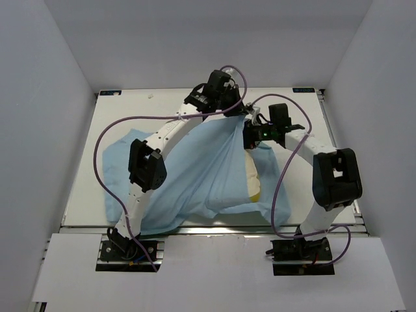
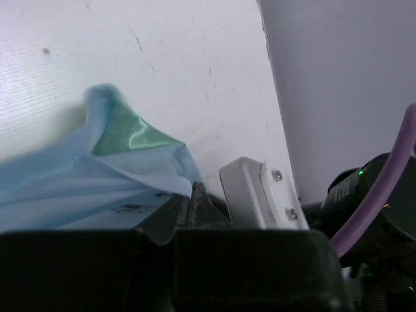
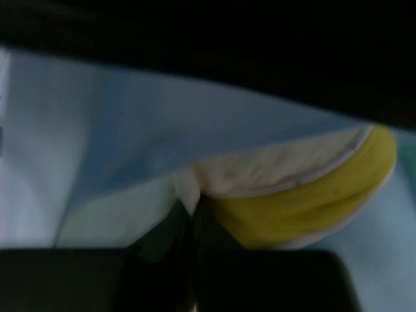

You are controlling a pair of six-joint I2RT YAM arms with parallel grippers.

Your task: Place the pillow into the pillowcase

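The pillowcase [image 1: 195, 175] lies light blue over the table's middle, with one edge pulled up into a peak at the far centre. My left gripper [image 1: 238, 114] is shut on that raised edge; in the left wrist view [image 2: 185, 198] the jaws pinch the blue cloth [image 2: 71, 188] and a mint-green satin fold [image 2: 133, 133] shows. The pillow [image 1: 253, 181], cream with a yellow edge, sits partly under the raised cloth. My right gripper [image 1: 249, 139] is shut on the pillow's cream fabric [image 3: 260, 172] beside its yellow edge [image 3: 312, 201], under the blue cloth [image 3: 162, 123].
The white table [image 1: 156, 107] is ringed by grey walls at the back and both sides. Purple cables loop from both arms over the cloth. The right arm's white wrist part [image 2: 260, 195] sits close beside my left jaws.
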